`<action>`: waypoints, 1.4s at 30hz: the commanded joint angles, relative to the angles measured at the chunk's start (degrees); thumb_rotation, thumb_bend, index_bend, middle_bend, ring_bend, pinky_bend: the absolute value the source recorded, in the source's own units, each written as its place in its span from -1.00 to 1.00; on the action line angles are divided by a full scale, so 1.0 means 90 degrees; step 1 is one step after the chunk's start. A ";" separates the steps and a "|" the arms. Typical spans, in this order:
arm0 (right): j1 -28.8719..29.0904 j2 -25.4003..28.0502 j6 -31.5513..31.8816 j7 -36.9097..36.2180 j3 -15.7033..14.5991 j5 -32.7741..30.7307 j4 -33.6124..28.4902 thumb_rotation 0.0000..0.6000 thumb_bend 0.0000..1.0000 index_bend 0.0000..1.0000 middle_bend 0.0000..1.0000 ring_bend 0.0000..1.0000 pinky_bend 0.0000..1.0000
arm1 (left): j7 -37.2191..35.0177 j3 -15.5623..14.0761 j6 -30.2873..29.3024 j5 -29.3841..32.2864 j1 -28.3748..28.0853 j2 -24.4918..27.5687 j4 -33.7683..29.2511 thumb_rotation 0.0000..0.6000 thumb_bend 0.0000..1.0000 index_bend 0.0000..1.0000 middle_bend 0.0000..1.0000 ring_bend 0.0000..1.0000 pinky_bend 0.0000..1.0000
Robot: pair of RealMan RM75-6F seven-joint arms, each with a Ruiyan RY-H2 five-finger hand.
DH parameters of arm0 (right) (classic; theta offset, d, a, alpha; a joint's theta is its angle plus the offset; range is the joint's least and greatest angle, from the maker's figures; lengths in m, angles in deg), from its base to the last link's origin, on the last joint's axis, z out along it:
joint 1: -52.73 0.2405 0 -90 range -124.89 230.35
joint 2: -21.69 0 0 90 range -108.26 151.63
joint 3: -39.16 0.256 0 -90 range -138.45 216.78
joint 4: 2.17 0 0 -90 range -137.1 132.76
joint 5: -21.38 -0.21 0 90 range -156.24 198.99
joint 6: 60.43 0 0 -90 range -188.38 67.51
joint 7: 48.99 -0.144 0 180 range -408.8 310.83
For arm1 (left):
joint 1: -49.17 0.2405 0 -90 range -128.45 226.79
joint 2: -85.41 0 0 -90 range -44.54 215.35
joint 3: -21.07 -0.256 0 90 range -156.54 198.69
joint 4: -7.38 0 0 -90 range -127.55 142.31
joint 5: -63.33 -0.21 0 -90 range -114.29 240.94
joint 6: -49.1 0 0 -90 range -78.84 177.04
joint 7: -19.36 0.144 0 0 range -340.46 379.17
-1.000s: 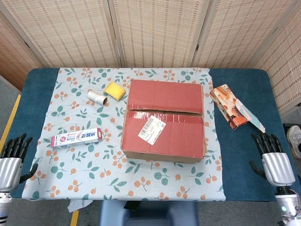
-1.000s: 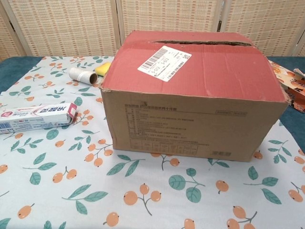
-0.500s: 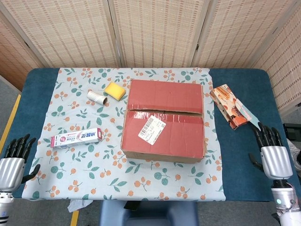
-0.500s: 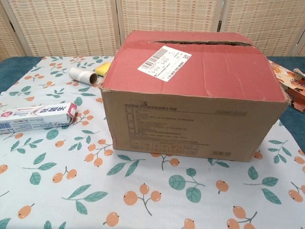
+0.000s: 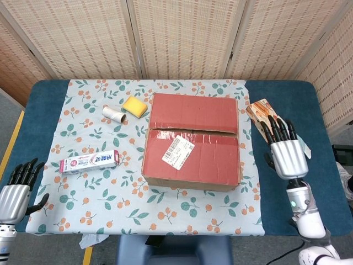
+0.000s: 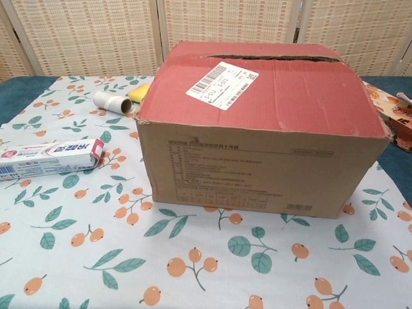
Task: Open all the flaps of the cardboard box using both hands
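**Hidden and cut off**

In the chest view neither hand shows at all. In the head view the left hand [image 5: 14, 190] sits at the lower left corner, its wrist and arm cut off by the frame's edge. The right hand [image 5: 288, 154] shows only its back; its palm side cannot be seen, and it covers part of the orange packet [image 5: 263, 115] just beyond its fingertips. The cardboard box [image 5: 192, 141] has its flaps down, so its inside is hidden. The print on its white label [image 6: 222, 85] is too small to read. The toothpaste box [image 6: 48, 159] is clipped by the chest view's left edge.
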 commanded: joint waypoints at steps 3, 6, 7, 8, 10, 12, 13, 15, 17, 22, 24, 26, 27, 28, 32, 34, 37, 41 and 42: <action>0.0920 -0.0367 -0.0640 0.0754 0.0474 -0.1021 -0.0002 1.00 -0.24 -1.00 -1.00 -1.00 -1.00 | -0.0460 0.0027 0.0296 0.0169 -0.0105 0.0134 0.0080 1.00 -0.20 -1.00 -1.00 -1.00 -1.00; 0.1289 -0.0614 -0.0853 0.0850 0.0534 -0.1284 0.0246 1.00 -0.24 -1.00 -1.00 -1.00 -1.00 | -0.0779 0.0077 0.0372 0.0251 -0.0138 0.0199 0.0121 1.00 -0.11 -1.00 -1.00 -1.00 -1.00; 0.1392 -0.0678 -0.0932 0.0843 0.0553 -0.1374 0.0314 1.00 -0.24 -1.00 -1.00 -1.00 -1.00 | -0.0870 0.0077 0.0394 0.0250 -0.0149 0.0215 0.0143 1.00 -0.09 -1.00 -1.00 -1.00 -1.00; 0.1524 -0.0757 -0.1035 0.0818 0.0577 -0.1487 0.0405 1.00 -0.24 -1.00 -1.00 -1.00 -1.00 | -0.0977 0.0071 0.0427 0.0244 -0.0162 0.0239 0.0171 1.00 -0.08 -1.00 -1.00 -1.00 -1.00; 0.1734 -0.0892 -0.1173 0.0752 0.0616 -0.1641 0.0583 1.00 -0.24 -1.00 -1.00 -1.00 -1.00 | -0.1110 0.0070 0.0456 0.0236 -0.0178 0.0260 0.0223 1.00 -0.06 -1.00 -1.00 -1.00 -1.00; 0.1889 -0.1003 -0.1275 0.0665 0.0631 -0.1728 0.0741 1.00 -0.24 -1.00 -1.00 -1.00 -1.00 | -0.1202 0.0068 0.0481 0.0239 -0.0189 0.0271 0.0259 1.00 -0.04 -1.00 -1.00 -1.00 -1.00; 0.1960 -0.1051 -0.1318 0.0632 0.0629 -0.1762 0.0824 1.00 -0.24 -1.00 -1.00 -1.00 -1.00 | -0.1243 0.0068 0.0494 0.0246 -0.0194 0.0276 0.0276 1.00 -0.04 -1.00 -1.00 -1.00 -1.00; 0.2110 -0.1156 -0.1376 0.0621 0.0600 -0.1821 0.1024 1.00 -0.24 -1.00 -1.00 -1.00 -1.00 | -0.1318 0.0073 0.0513 0.0263 -0.0202 0.0280 0.0315 1.00 -0.04 -1.00 -1.00 -1.00 -1.00; 0.2236 -0.1254 -0.1415 0.0610 0.0563 -0.1884 0.1202 1.00 -0.24 -1.00 -1.00 -1.00 -1.00 | -0.1377 0.0072 0.0526 0.0277 -0.0203 0.0284 0.0340 1.00 -0.04 -1.00 -1.00 -1.00 -1.00; 0.2509 -0.1477 -0.1494 0.0548 0.0493 -0.1989 0.1650 1.00 -0.24 -1.00 -1.00 -1.00 -1.00 | -0.1453 0.0074 0.0519 0.0301 -0.0195 0.0288 0.0362 1.00 -0.04 -1.00 -1.00 -1.00 -1.00; 0.2606 -0.1555 -0.1522 0.0514 0.0492 -0.2034 0.1812 1.00 -0.24 -1.00 -1.00 -1.00 -1.00 | -0.1462 0.0074 0.0526 0.0307 -0.0198 0.0289 0.0370 1.00 -0.04 -1.00 -1.00 -1.00 -1.00; 0.2724 -0.1642 -0.1552 0.0470 0.0513 -0.2090 0.2015 1.00 -0.24 -1.00 -1.00 -1.00 -1.00 | -0.1486 0.0074 0.0541 0.0323 -0.0200 0.0292 0.0374 1.00 -0.04 -1.00 -1.00 -1.00 -1.00; 0.2773 -0.1673 -0.1566 0.0448 0.0528 -0.2122 0.2088 1.00 -0.24 -1.00 -1.00 -1.00 -1.00 | -0.1501 0.0076 0.0542 0.0327 -0.0201 0.0294 0.0376 1.00 -0.04 -1.00 -1.00 -1.00 -1.00; 0.2834 -0.1701 -0.1587 0.0413 0.0556 -0.2165 0.2165 1.00 -0.24 -1.00 -1.00 -1.00 -1.00 | -0.1522 0.0077 0.0540 0.0328 -0.0201 0.0295 0.0381 1.00 -0.04 -1.00 -1.00 -1.00 -1.00; 0.2976 -0.1669 -0.1531 0.0307 0.0685 -0.2253 0.2190 1.00 -0.24 -1.00 -1.00 -1.00 -1.00 | -0.1584 0.0093 0.0495 0.0324 -0.0193 0.0269 0.0434 1.00 -0.04 -1.00 -1.00 -1.00 -1.00; 0.3015 -0.1605 -0.1461 0.0286 0.0741 -0.2274 0.2107 1.00 -0.24 -1.00 -1.00 -1.00 -1.00 | -0.1624 0.0090 0.0507 0.0330 -0.0194 0.0264 0.0462 1.00 -0.04 -1.00 -1.00 -1.00 -1.00; 0.3104 -0.1474 -0.1328 0.0333 0.0860 -0.2341 0.1939 1.00 -0.24 -1.00 -1.00 -1.00 -1.00 | -0.1676 0.0085 0.0547 0.0354 -0.0200 0.0271 0.0484 1.00 -0.04 -1.00 -1.00 -1.00 -1.00; 0.3378 -0.1414 -0.1259 0.0431 0.1104 -0.2545 0.2015 1.00 -0.24 -1.00 -1.00 -1.00 -1.00 | -0.1713 0.0079 0.0508 0.0299 -0.0203 0.0262 0.0512 1.00 -0.04 -1.00 -1.00 -1.00 -1.00; 0.3469 -0.1426 -0.1291 0.0441 0.1161 -0.2599 0.2116 1.00 -0.24 -1.00 -1.00 -1.00 -1.00 | -0.1715 0.0087 0.0487 0.0295 -0.0202 0.0251 0.0529 1.00 -0.04 -1.00 -1.00 -1.00 -1.00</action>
